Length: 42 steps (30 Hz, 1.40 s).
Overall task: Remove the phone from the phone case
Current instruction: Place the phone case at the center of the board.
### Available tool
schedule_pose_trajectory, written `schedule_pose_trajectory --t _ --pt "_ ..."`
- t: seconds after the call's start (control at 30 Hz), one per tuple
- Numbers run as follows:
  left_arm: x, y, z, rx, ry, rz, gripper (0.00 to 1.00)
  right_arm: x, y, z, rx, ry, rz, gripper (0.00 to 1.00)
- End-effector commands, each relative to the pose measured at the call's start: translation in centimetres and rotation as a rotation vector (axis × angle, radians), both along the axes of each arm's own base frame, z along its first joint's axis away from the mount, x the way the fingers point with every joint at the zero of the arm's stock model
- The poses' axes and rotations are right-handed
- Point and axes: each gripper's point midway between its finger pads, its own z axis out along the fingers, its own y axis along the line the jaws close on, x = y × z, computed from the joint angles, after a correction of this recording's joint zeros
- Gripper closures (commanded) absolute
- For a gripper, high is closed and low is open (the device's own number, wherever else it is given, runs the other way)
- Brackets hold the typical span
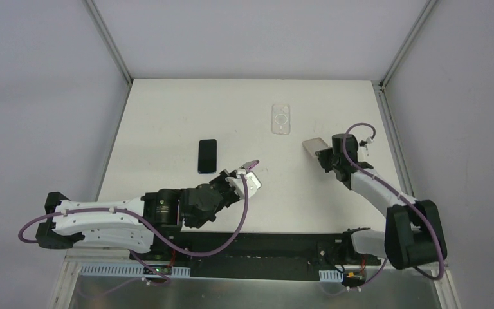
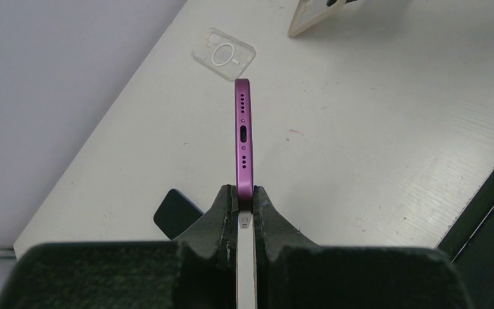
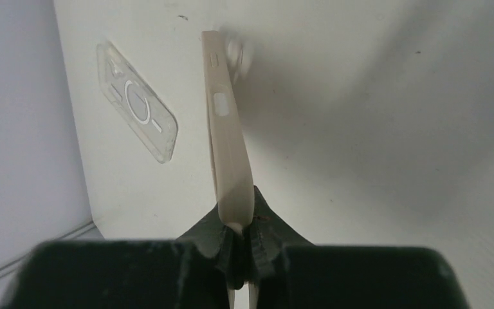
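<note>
A purple phone [image 1: 251, 166] is held edge-on above the table by my left gripper [image 1: 244, 174], which is shut on it. In the left wrist view the phone [image 2: 244, 132] sticks out of the gripper [image 2: 245, 193] with its port edge facing the camera. The beige phone case [image 1: 314, 147] is apart from the phone, off to the right. My right gripper [image 1: 325, 156] is shut on the case. In the right wrist view the case [image 3: 226, 129] rises from the gripper [image 3: 238, 222], its far end close to the table. The case [image 2: 309, 18] also shows at the top of the left wrist view.
A clear case [image 1: 282, 120] with a ring mark lies flat on the far middle of the white table [image 1: 167, 116], seen also from both wrists [image 2: 224, 54] [image 3: 136, 103]. A dark phone [image 1: 208, 156] lies flat left of my left gripper, its corner [image 2: 175, 212] showing.
</note>
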Motion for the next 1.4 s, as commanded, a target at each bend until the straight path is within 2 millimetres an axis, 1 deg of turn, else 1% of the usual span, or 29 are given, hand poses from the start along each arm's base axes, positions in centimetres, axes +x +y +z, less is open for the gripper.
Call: schedule_pose_trajectory --t 0.0,0.07,0.13,0.17,0.2,0.23,0.33,0.53,0.7,0.73,0.97,1.17,1.23,1.3,1.33,1.37 --pt "0.3 1.2 2.1 -0.138 -0.012 0.054 1.0 6.0 0.2 2.7 0.028 -0.149 -0.078 1.0" --pt "0.4 1.6 1.9 -0.148 -0.011 0.06 1.0 7.4 0.6 1.9 0.051 -0.137 -0.091 1.0" --pt "0.4 1.9 1.8 -0.164 -0.007 0.066 1.0 8.5 1.1 0.4 0.061 -0.113 -0.105 1.0" --pt "0.3 2.1 1.8 -0.173 -0.005 0.067 1.0 9.3 1.4 0.1 0.069 -0.11 -0.11 1.0" --pt "0.3 2.1 1.8 -0.178 -0.002 0.067 1.0 9.6 1.6 -0.7 0.075 -0.093 -0.115 1.0" --pt "0.3 2.2 1.7 -0.184 0.001 0.067 1.0 10.3 1.9 -0.8 0.084 -0.09 -0.115 1.0" --pt "0.3 2.4 1.7 -0.191 0.0 0.07 1.0 11.6 2.8 -2.0 0.092 -0.064 -0.113 1.0" --pt "0.4 2.3 1.7 -0.188 -0.011 0.077 1.0 13.3 4.1 -3.5 0.107 -0.022 -0.109 1.0" --pt "0.5 2.0 1.7 -0.183 -0.017 0.073 1.0 14.0 4.3 -4.3 0.096 0.022 -0.115 1.0" --pt "0.5 1.9 1.6 -0.181 -0.017 0.072 1.0 14.1 4.3 -4.6 0.092 0.031 -0.118 0.99" --pt "0.5 1.5 1.4 -0.175 -0.018 0.07 1.0 14.1 4.9 -5.3 0.101 0.074 -0.095 0.76" --pt "0.4 1.5 1.0 -0.182 -0.01 0.07 1.0 13.9 5.1 -5.6 0.103 0.09 -0.075 0.66" --pt "0.4 1.5 1.0 -0.183 -0.008 0.068 1.0 13.8 5.2 -5.6 0.106 0.093 -0.066 0.6" --pt "0.4 1.5 1.0 -0.184 -0.006 0.067 1.0 13.5 5.2 -5.3 0.101 0.093 -0.06 0.51" --pt "0.4 1.4 1.0 -0.185 -0.005 0.065 1.0 13.3 5.0 -5.3 0.096 0.098 -0.061 0.44" --pt "0.4 1.4 0.9 -0.184 -0.004 0.063 1.0 13.1 4.9 -5.2 0.094 0.103 -0.062 0.35"
